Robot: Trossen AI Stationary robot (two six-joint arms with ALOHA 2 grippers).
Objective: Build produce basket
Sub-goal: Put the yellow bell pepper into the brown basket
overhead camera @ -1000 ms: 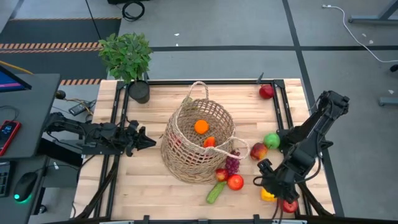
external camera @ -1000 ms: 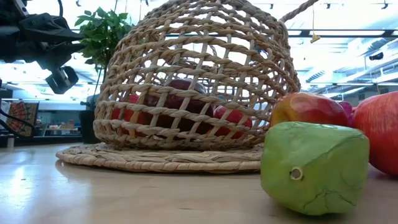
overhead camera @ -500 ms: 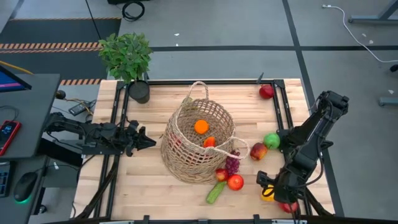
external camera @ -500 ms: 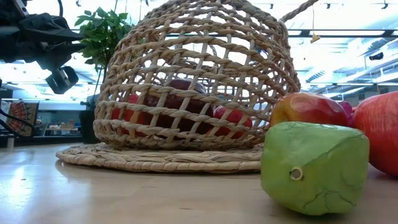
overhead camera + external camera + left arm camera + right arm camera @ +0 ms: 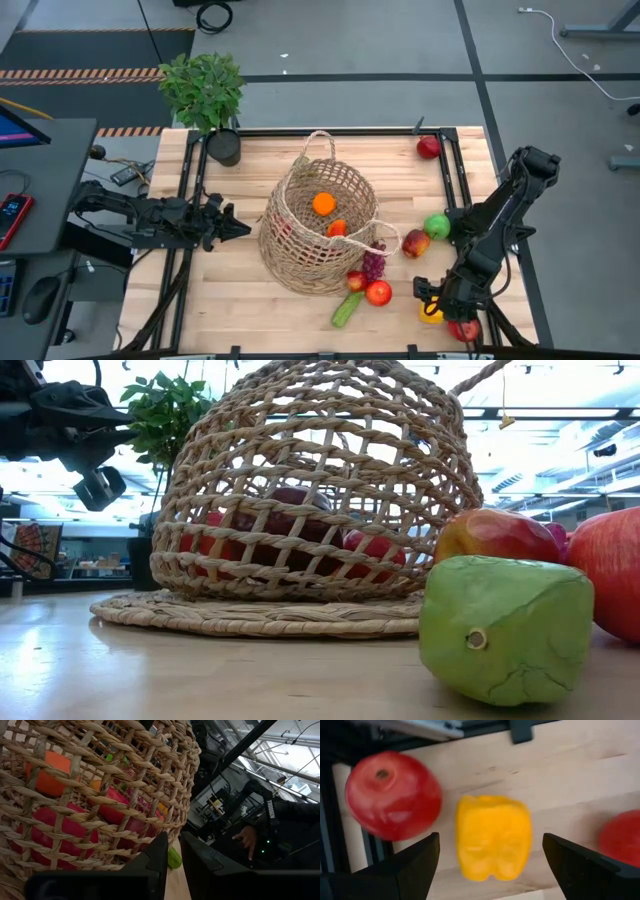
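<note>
The tan wicker basket (image 5: 320,225) stands mid-table on its flat base, with an orange (image 5: 323,203) and red pieces inside. More produce lies to its right: green apple (image 5: 437,226), grapes (image 5: 373,265), red apples (image 5: 378,292) and cucumber (image 5: 347,308). My right gripper (image 5: 490,836) is open above the yellow pepper (image 5: 492,837) near the table's near right corner. One finger stands on each side of it, touching nothing. A red apple (image 5: 392,795) lies beside the pepper. My left gripper (image 5: 240,228) waits shut, left of the basket.
A potted plant (image 5: 205,90) stands at the far left corner, and one red apple (image 5: 428,147) lies at the far right. The black frame rail (image 5: 380,740) runs close in front of the pepper. In the low view the basket (image 5: 310,490) and a green piece (image 5: 505,628) fill the foreground.
My right gripper has moved a little toward the table's near edge and down over the yellow pepper, staying open. No piece of produce has moved.
</note>
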